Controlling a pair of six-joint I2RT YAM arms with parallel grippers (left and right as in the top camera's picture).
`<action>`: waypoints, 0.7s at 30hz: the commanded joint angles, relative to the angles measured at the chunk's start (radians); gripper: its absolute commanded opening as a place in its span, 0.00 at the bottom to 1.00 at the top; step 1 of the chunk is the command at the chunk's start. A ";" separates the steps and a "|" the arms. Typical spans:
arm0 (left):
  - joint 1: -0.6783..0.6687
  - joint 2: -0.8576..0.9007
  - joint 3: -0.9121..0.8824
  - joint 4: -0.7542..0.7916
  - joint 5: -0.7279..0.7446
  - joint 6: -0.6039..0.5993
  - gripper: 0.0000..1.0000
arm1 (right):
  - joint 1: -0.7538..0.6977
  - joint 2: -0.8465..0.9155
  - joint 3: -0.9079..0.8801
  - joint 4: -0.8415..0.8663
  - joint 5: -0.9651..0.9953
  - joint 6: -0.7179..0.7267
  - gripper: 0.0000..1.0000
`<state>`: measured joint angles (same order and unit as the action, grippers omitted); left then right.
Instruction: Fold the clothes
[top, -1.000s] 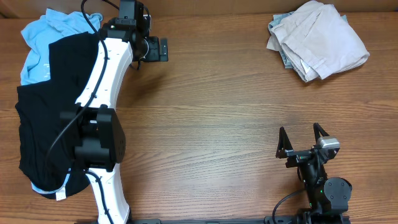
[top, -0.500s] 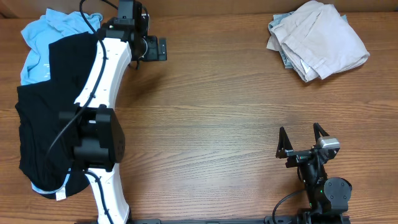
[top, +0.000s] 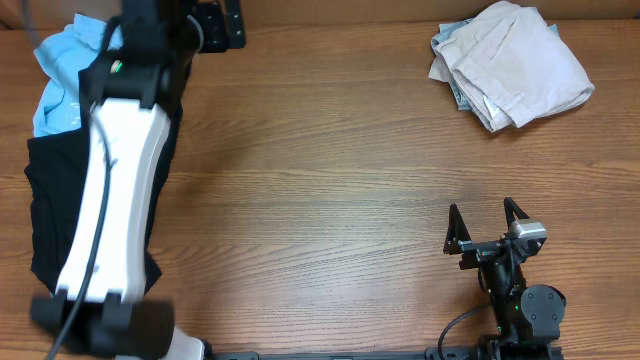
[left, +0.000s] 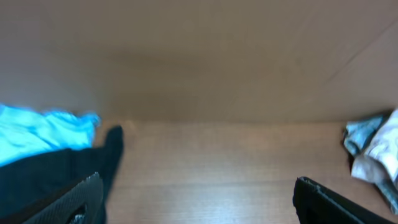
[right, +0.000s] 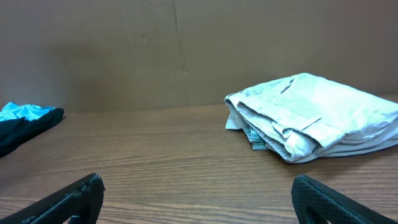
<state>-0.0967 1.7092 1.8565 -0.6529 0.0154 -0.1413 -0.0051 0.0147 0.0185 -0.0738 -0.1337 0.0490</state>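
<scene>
The beige shorts (top: 510, 65) lie folded in a pile at the far right of the table, and they show in the right wrist view (right: 317, 115) and at the right edge of the left wrist view (left: 379, 149). The black garment (top: 50, 200) lies spread at the left, over the light-blue shirt (top: 55, 70). Both show in the left wrist view, the black garment (left: 50, 174) below the light-blue shirt (left: 37, 134). My left gripper (top: 225, 25) is raised near the far edge, open and empty (left: 199, 205). My right gripper (top: 487, 225) is open and empty (right: 199, 202) near the front right.
A brown cardboard wall (right: 186, 50) stands along the far edge of the wooden table (top: 340, 190). My white left arm (top: 115, 170) reaches over the black garment and hides part of it.
My left arm has lifted and swung toward the far edge, and its gripper has moved up and back from beside the black garment. The right arm and the clothes have not moved.
</scene>
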 joint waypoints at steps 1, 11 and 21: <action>0.006 -0.142 -0.182 0.101 -0.051 0.083 1.00 | 0.006 -0.008 -0.010 0.003 0.001 0.003 1.00; 0.090 -0.618 -0.879 0.541 -0.048 0.105 1.00 | 0.006 -0.008 -0.010 0.004 0.001 0.003 1.00; 0.196 -1.131 -1.439 0.644 -0.031 0.055 1.00 | 0.006 -0.008 -0.010 0.004 0.001 0.003 1.00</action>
<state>0.0818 0.7036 0.5339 -0.0319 -0.0200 -0.0681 -0.0048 0.0154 0.0185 -0.0738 -0.1337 0.0490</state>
